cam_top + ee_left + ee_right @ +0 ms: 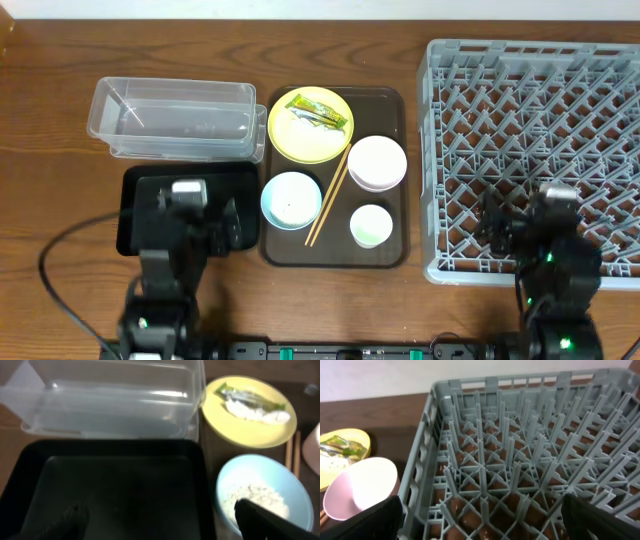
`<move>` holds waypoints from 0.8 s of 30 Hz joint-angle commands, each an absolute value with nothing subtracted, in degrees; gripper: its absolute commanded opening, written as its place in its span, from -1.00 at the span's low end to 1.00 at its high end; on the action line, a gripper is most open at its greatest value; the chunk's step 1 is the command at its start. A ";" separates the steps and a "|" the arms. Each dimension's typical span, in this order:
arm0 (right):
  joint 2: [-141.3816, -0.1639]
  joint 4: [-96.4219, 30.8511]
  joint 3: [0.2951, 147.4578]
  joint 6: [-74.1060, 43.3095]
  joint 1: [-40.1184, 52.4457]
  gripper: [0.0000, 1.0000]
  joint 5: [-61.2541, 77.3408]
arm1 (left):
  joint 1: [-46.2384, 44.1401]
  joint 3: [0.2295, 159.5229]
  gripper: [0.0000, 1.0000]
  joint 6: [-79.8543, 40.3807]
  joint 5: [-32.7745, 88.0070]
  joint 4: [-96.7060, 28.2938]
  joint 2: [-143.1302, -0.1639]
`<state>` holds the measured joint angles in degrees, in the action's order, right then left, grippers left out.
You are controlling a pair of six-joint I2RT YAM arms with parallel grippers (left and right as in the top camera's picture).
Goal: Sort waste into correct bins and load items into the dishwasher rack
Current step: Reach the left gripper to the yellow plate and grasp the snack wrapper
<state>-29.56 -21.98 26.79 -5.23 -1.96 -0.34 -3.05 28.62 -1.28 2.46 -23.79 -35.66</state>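
A yellow-green wrapper (318, 113) lies on the yellow plate (311, 128) with white scraps beside it (260, 414). The light blue bowl (291, 200) holds rice-like scraps (256, 497). The pink-white bowl (377, 163), the green-white cup (371, 225) and the chopsticks (327, 198) lie on the brown tray. The clear tub (175, 118) and the black tray (140, 195) are at the left. The grey rack (540, 150) is at the right. My left gripper (212, 222) (160, 525) is open and empty above the black tray (115, 485). My right gripper (512, 225) (482, 520) is open and empty above the rack's front left (520, 460).
The brown serving tray (395, 255) sits between the bins and the rack. The pink bowl (362, 487) and the yellow plate (345, 447) show left of the rack wall in the right wrist view. Cables run along the table's front left.
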 commanded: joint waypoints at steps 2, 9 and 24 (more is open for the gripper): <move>-38.04 -26.85 34.35 -5.48 -1.10 0.98 -1.30 | -2.81 41.23 0.91 -1.32 6.02 -32.58 -46.17; -47.81 -34.74 42.68 -5.58 -1.10 0.99 -0.97 | -2.81 56.84 0.91 -1.34 6.07 -50.92 -60.47; -48.66 -33.67 43.29 -5.74 -1.10 0.98 0.71 | -5.45 58.33 0.75 -12.34 15.84 -34.70 -65.67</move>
<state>-48.88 -33.80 41.95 -5.26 -1.93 0.27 -3.95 56.42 -8.03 13.85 -36.84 -64.05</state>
